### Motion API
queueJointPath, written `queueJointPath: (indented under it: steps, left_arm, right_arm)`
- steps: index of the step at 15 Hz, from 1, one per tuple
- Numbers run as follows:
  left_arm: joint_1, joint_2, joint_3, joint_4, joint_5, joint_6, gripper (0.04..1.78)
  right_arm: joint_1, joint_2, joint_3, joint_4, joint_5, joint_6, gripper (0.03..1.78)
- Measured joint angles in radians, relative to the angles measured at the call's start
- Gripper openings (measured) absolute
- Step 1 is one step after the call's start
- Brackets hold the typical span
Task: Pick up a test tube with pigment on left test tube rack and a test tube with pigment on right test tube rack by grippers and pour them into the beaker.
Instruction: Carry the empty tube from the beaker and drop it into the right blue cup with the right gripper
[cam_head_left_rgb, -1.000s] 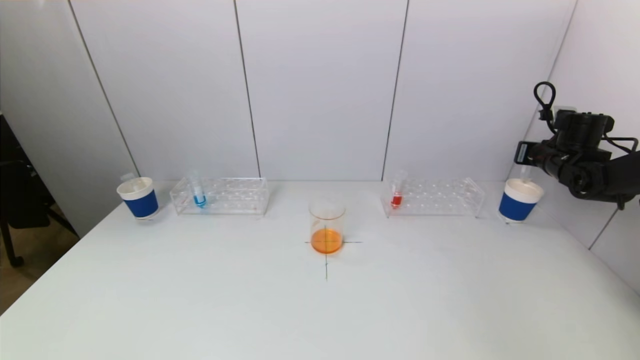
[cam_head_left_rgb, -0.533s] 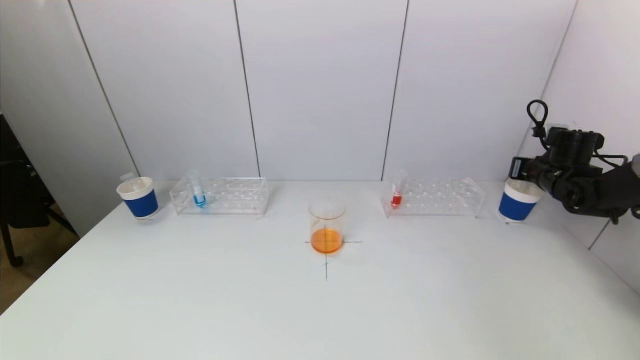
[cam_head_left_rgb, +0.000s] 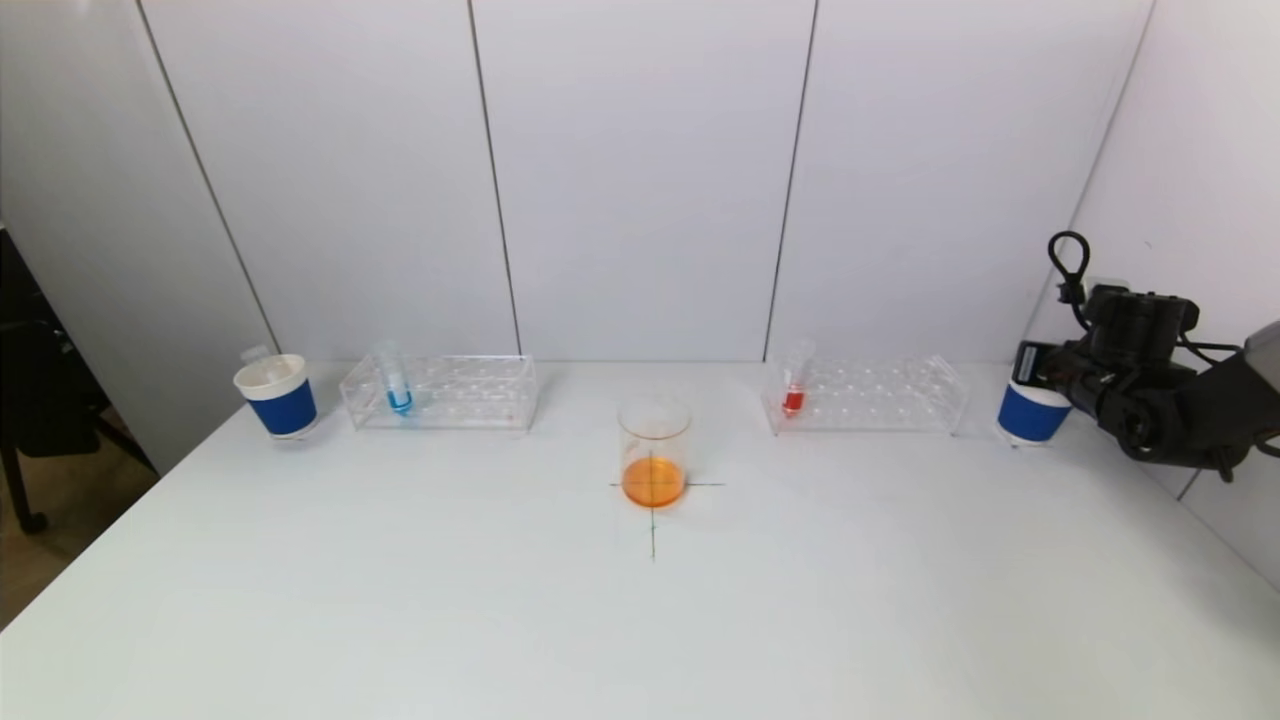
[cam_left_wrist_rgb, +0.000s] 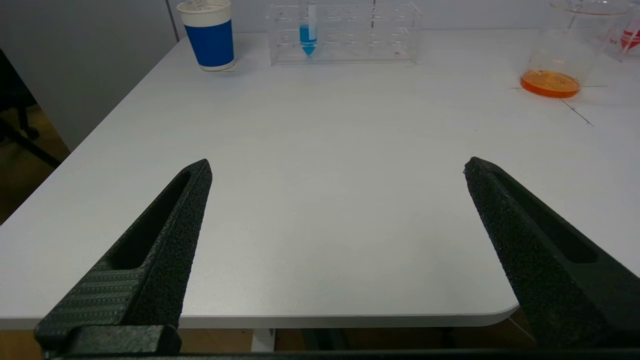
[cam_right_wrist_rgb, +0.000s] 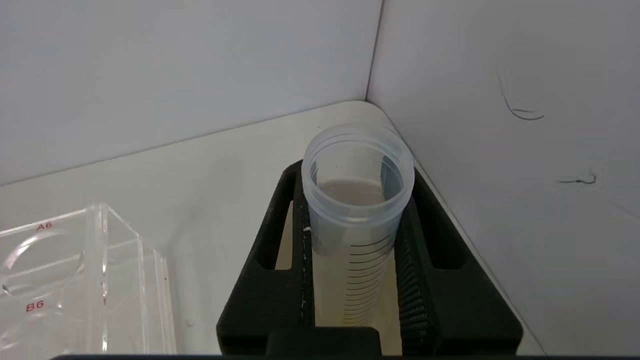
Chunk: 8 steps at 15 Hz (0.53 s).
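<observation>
A clear beaker (cam_head_left_rgb: 654, 450) holding orange liquid stands mid-table on a pen cross. The left rack (cam_head_left_rgb: 470, 392) holds a tube of blue pigment (cam_head_left_rgb: 397, 385). The right rack (cam_head_left_rgb: 880, 395) holds a tube of red pigment (cam_head_left_rgb: 794, 390). My right gripper (cam_head_left_rgb: 1040, 360) is at the far right, just above the right blue-and-white cup (cam_head_left_rgb: 1030, 415). In the right wrist view it (cam_right_wrist_rgb: 354, 175) is shut on a clear, emptied graduated test tube (cam_right_wrist_rgb: 357, 210), held upright. My left gripper (cam_left_wrist_rgb: 337, 164) is open and empty over the table's near edge, outside the head view.
A second blue-and-white cup (cam_head_left_rgb: 277, 397) stands left of the left rack. The right wall and the table's back right corner are close to my right gripper. The end of the right rack (cam_right_wrist_rgb: 75, 280) lies beside it.
My right arm has come down with the empty tube, from above the right cup to its rim, and now hides the cup's top. Nothing else has moved.
</observation>
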Motion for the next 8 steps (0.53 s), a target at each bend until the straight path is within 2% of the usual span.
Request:
queueJointPath:
  steps: [8]
  left_arm:
    - [0.0, 0.0, 0.0, 0.0, 0.0, 0.0, 1.76]
  right_arm:
    - [-0.01, 0.0, 0.01, 0.0, 0.001, 0.001, 0.52]
